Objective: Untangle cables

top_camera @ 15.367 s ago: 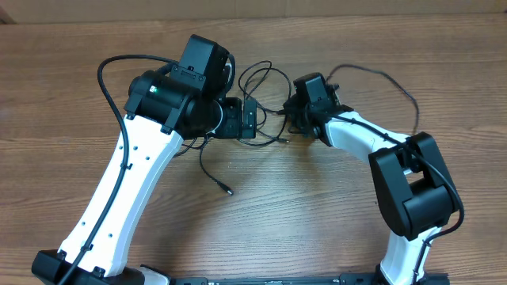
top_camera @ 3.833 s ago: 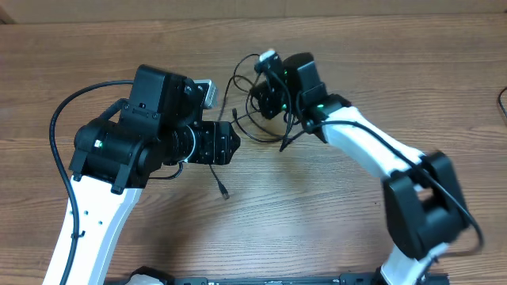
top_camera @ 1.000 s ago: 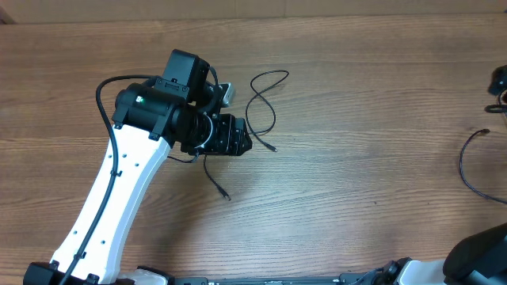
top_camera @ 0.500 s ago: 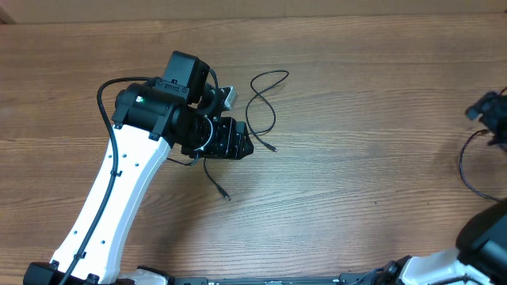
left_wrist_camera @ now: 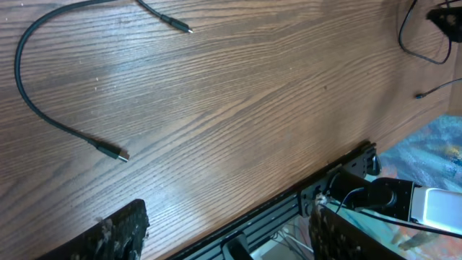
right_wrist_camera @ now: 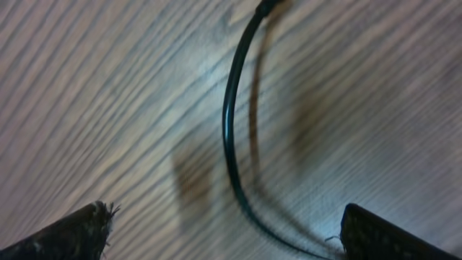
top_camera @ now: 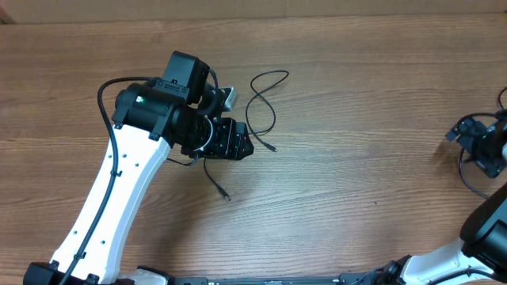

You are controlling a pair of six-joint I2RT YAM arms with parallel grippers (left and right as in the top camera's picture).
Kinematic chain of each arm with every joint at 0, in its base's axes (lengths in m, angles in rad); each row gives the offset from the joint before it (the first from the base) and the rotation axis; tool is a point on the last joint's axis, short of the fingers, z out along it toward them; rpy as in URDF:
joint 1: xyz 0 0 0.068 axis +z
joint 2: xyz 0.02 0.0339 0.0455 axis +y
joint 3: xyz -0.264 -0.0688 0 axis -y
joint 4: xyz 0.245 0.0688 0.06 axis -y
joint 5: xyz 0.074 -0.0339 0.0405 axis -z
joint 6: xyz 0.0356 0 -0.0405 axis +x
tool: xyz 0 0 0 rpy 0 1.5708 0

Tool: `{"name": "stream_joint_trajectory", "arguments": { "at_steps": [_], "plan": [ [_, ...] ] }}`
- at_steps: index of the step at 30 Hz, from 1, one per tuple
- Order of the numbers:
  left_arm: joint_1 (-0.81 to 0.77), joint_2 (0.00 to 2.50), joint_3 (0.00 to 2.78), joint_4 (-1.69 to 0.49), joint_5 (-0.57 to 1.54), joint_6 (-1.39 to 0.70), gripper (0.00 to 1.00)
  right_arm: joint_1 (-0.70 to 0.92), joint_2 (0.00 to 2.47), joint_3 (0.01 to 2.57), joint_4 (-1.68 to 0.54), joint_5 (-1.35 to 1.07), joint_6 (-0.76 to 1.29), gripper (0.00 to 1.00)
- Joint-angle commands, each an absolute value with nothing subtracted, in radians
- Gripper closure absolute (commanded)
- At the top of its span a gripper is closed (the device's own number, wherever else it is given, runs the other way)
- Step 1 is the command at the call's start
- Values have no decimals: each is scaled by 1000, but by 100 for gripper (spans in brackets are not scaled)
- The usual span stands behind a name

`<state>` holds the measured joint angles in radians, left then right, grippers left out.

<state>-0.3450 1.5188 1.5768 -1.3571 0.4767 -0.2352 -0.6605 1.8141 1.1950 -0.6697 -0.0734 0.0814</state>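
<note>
Three thin black cables lie apart on the wooden table. One looped cable (top_camera: 261, 99) rests just right of my left gripper (top_camera: 241, 145). A short cable (top_camera: 215, 184) runs out from under that gripper, and the left wrist view shows it as an arc (left_wrist_camera: 43, 108) ending in a small plug. My left gripper (left_wrist_camera: 227, 238) stands open above the table with nothing between its fingers. The third cable (top_camera: 463, 176) curves along the far right edge. My right gripper (top_camera: 466, 133) hovers over it, open. In the right wrist view this cable (right_wrist_camera: 229, 130) passes between the spread fingers (right_wrist_camera: 72, 235), untouched.
A black metal rail (left_wrist_camera: 339, 177) runs along the table's near edge, with clutter beyond it. The thick black cable (top_camera: 107, 79) fixed to my left arm arcs over the table's left part. My right arm's base (top_camera: 483, 237) fills the lower right corner.
My right gripper has moved from near the middle to the far right edge, over the right-hand cable. The left arm and the other two cables have not moved.
</note>
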Motion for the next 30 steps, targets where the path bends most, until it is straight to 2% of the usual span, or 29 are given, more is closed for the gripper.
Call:
{"name": "stream_joint_trajectory", "arguments": {
  "at_steps": [1, 2, 3, 5, 7, 8, 9, 10, 12, 22, 27, 30],
  "plan": [
    [-342, 1518, 1577, -1347, 491, -217, 28, -663, 1817, 1131, -585, -68, 48, 23],
    [-342, 1518, 1577, -1346, 491, -217, 28, -663, 1818, 1113, -552, -68, 48, 48],
    [-342, 1518, 1577, -1346, 491, -217, 28, -663, 1818, 1098, -522, -68, 49, 60],
    [-342, 1518, 1577, -1341, 491, -217, 28, -663, 1820, 1073, -468, -68, 52, 60],
    [-342, 1518, 1577, -1331, 491, -225, 28, -663, 1824, 1058, -432, -68, 52, 65],
    [-342, 1518, 1577, -1325, 491, -234, 28, -663, 1827, 1052, -417, -68, 52, 64],
    [-342, 1518, 1577, -1319, 491, -241, 28, -663, 1832, 1048, -403, -67, 51, 58],
    [-342, 1518, 1577, -1313, 492, -244, 28, -663, 1839, 1047, -396, -67, 51, 58],
    [-342, 1518, 1577, -1305, 492, -251, 28, -663, 1854, 1047, -385, -67, 52, 96],
    [-342, 1518, 1577, -1305, 492, -263, 28, -663, 1874, 1076, -326, -76, 51, 96],
    [-342, 1518, 1577, -1313, 493, -270, 28, -680, 1874, 1188, -333, -60, 63, 96],
    [-342, 1518, 1577, -1339, 492, -270, 28, -714, 1874, 1280, -347, 34, 130, 96]
  ]
}}
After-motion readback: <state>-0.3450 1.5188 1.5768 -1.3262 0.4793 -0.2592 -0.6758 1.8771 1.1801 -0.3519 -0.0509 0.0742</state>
